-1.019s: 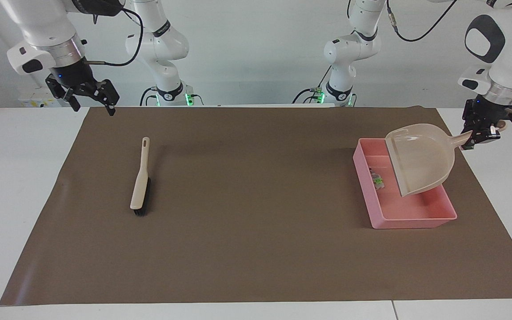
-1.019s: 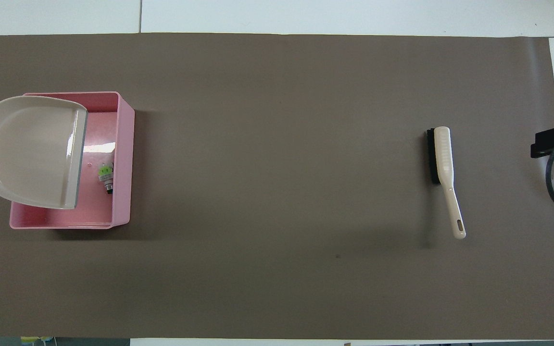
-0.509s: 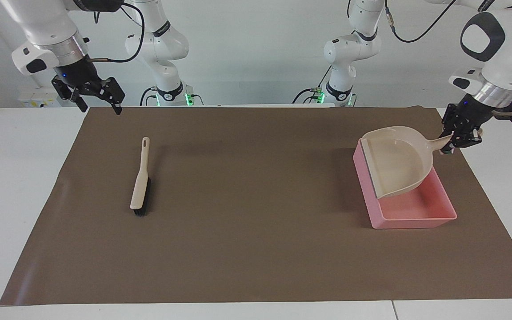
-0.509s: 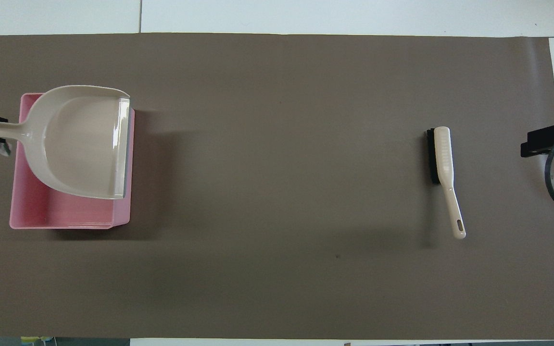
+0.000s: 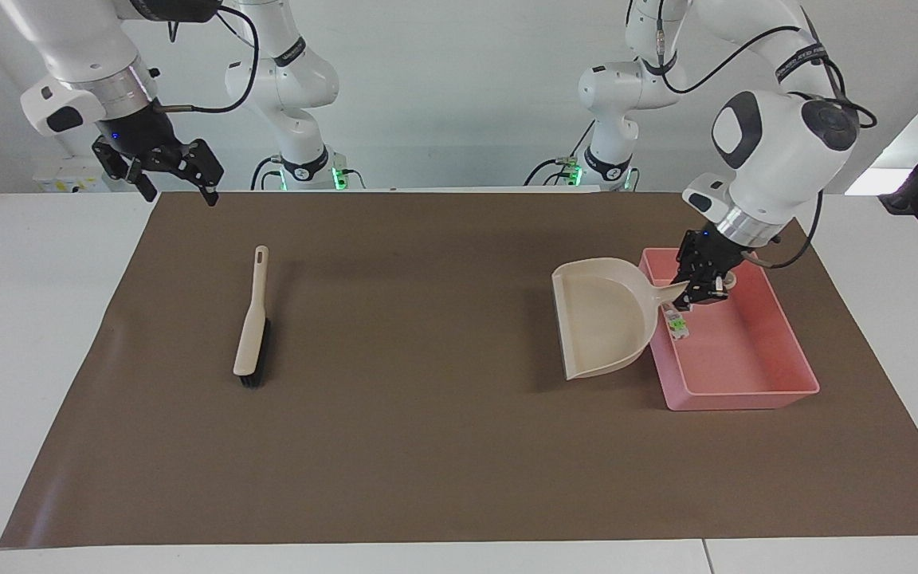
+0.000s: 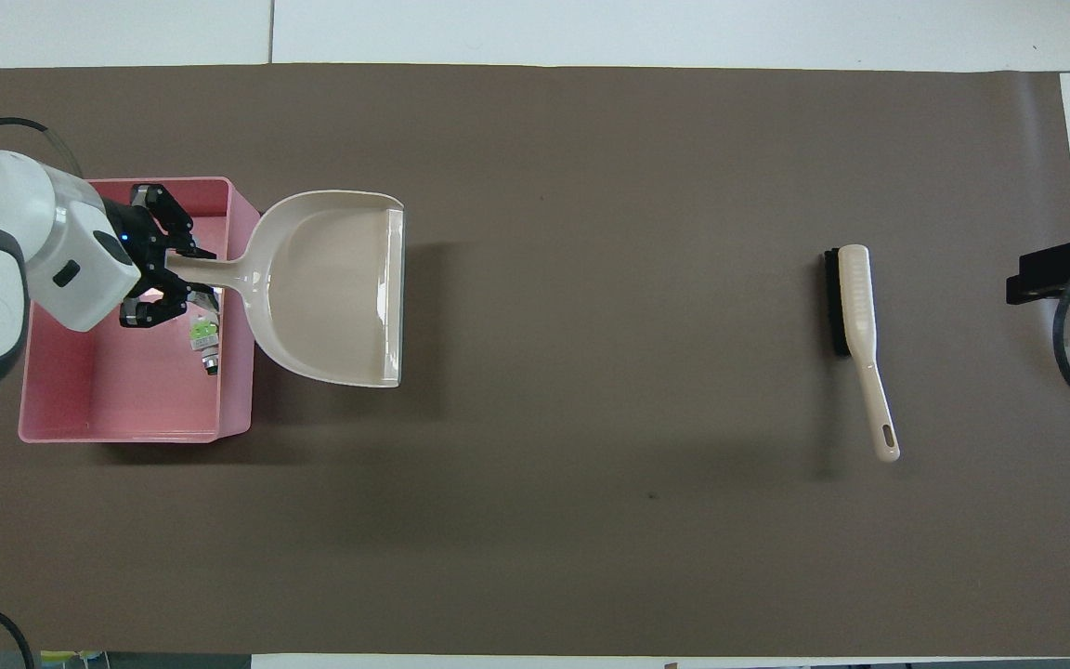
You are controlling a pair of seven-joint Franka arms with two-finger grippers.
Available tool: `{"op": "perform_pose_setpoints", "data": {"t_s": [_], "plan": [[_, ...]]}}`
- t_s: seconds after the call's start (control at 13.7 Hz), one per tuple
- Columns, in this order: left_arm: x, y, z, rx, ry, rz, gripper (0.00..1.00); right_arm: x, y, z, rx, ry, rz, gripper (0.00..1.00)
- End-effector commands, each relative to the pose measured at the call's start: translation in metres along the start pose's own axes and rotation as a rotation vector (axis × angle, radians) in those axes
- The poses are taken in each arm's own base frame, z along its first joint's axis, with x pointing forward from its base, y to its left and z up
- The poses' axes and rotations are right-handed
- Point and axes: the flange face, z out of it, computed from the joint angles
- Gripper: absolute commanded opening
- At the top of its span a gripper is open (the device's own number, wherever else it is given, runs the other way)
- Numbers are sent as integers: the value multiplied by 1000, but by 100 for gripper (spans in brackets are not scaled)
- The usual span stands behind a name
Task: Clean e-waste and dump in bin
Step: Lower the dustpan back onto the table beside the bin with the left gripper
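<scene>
I have the left gripper (image 5: 702, 288) clamped on the handle of the beige plastic dustpan (image 5: 604, 317), over the pink rectangular plastic bin (image 5: 746, 383); its scoop juts out over the brown mat (image 5: 427, 446). The small white-and-green e-waste piece (image 5: 676, 323) lies inside the bin. My right gripper (image 5: 168, 175) waits spread open above the mat's side edge, the beige brush (image 5: 252, 331) lying on the mat.
</scene>
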Motion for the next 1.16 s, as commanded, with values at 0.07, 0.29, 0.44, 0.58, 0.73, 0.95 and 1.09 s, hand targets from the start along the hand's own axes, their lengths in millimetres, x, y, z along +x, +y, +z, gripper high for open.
{"op": "perform_pose_setpoints", "data": {"t_s": [0.07,0.29,0.44,0.58,0.73,0.95,1.09], "plan": [[7,10,26,-13,36,-58,0,-1,4,1,-3,-7,-9,100],[49,14,45,16,36,-52,0,-3,6,2,-13,-10,-7,100],[70,15,52,21,38,-35,0,-4,6,3,-15,-13,-8,100],[91,20,64,31,39,-20,0,-4,6,4,-15,-14,-8,100],[97,22,77,41,38,-21,0,-4,6,4,-15,-14,-9,100],[112,21,97,54,42,-44,0,-5,6,4,-15,-16,-8,100],[129,28,107,46,42,-33,0,-4,6,4,-15,-14,-10,100]]}}
